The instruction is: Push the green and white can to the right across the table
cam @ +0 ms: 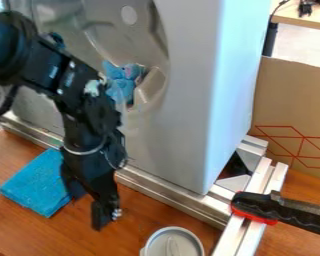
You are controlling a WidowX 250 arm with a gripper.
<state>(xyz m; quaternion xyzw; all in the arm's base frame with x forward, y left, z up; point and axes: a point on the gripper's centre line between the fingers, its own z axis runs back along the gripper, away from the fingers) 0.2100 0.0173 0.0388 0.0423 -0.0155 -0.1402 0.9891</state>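
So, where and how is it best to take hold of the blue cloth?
Probably by its near corner, from above, pinching the layers: the blue cloth lies flat and looks folded, and that corner points away from the silver rail.

White panel (236, 75): was brightly lit on its right side, greyer on its front
Metal rails (169, 193): carried pale glare
Blue cloth (32, 182): darkened at its right edge
Far floor (299, 45): was washed nearly white

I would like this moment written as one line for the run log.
gripper: above wooden table | blue cloth: near gripper | gray container: bottom edge of view | black-red handle: over metal frame
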